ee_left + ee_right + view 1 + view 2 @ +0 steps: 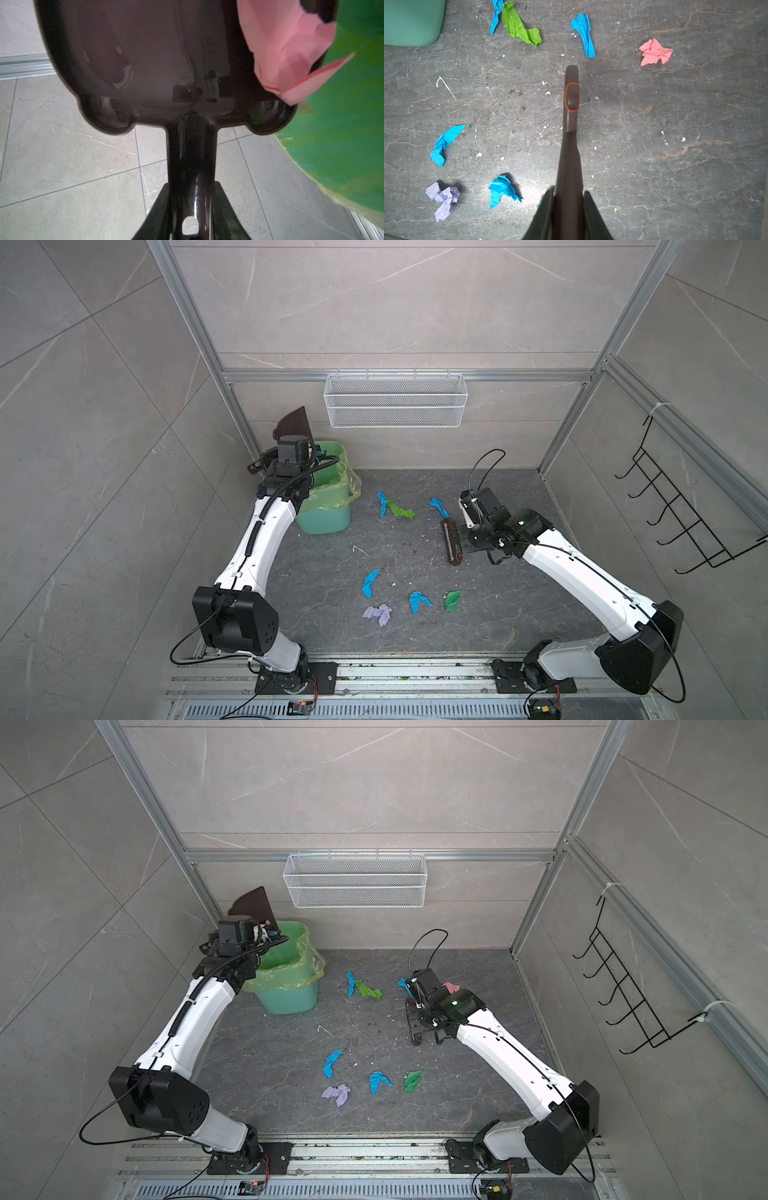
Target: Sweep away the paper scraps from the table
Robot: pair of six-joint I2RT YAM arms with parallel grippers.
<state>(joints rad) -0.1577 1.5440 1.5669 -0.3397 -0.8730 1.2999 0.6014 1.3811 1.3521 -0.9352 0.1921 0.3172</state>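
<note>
Left gripper (191, 209): the fingers (158, 216) are clamped narrow on the handle of the dark brown dustpan (145, 62).
Dustpan, why so: it is raised and tipped over the green bin (324, 522) with the yellow-green bag (349, 485). I judge this is so the pink scrap (286, 52) at the pan's side edge slides down into the bag.
Right gripper (569, 207): the fingers (545, 218) are shut on the handle of the brown brush (571, 124).
Brush, why there: it is held over the right part of the counter (332, 556), probably to be ready for the next sweep while the pan is emptied.
Brush axis: in both top views it runs from the back wall toward the robot's base. I cannot tell if it touches the counter.
Paper scraps, back: a blue strip (381, 504) touching a green strip (400, 509), a second blue strip (439, 507) just beside the brush, and a pink ball (452, 987).
Paper scraps, front: a front blue strip (370, 583), a folded blue piece (419, 600), a lavender wad (378, 615) and a dark green piece (453, 600).
Scrap axes: the blue strip and the front blue strip lie roughly back-to-front, and the green strip slants to the right.
Count: 8 on the counter, 1 in the pan — much sweeping is left, in my judgement.
</note>
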